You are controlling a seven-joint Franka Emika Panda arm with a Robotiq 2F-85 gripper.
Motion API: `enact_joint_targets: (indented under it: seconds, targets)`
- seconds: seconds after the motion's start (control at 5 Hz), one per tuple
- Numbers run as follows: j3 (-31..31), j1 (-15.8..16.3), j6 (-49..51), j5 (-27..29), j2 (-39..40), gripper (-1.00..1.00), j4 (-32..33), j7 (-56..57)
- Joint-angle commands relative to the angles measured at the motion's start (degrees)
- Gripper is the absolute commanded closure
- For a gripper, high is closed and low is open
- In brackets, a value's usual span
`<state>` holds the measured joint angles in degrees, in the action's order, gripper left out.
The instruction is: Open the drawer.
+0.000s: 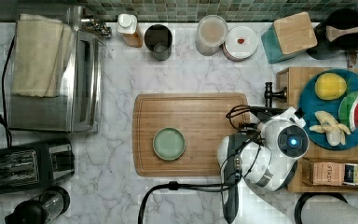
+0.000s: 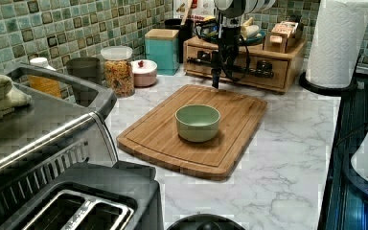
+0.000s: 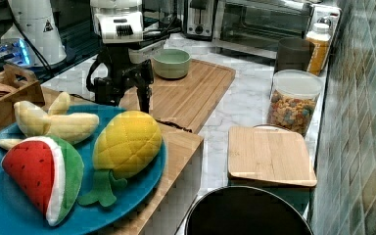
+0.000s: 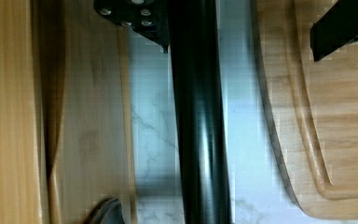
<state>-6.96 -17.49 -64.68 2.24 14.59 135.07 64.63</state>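
gripper (image 2: 215, 72) is straddling the handle (image 4: 198, 116) of the drawer (image 2: 278, 72), fingers apart, not yet clamping — likely lining up to pull it toward the board (image 2: 230, 143).

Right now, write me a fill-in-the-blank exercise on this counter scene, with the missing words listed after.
1. The green bowl sits on the wooden ____.
2. The drawer has a long bar handle coloured ____.
3. The toy fruit lies on a plate coloured ____.
4. The gripper hangs in front of the ____.

Missing words: cutting board; black; blue; drawer
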Motion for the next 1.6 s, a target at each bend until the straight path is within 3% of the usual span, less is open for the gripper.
enact_joint_targets:
  seconds: [0.2, 0.4, 0.6, 0.8, 1.6]
  targets:
    - [11.9, 13.4, -1.1, 3.1, -6.4, -1.0, 5.4, -13.5]
    - [13.1, 16.1, 0.3, 3.0, -6.6, -1.0, 5.1, -16.3]
    - [14.7, 16.2, -0.2, 3.8, -7.1, -1.0, 5.4, -17.4]
    - [13.1, 19.3, -5.1, -3.2, -10.2, -1.0, 9.3, -24.8]
    - [12.9, 19.5, -5.1, -3.2, -10.2, -1.0, 9.3, -24.7]
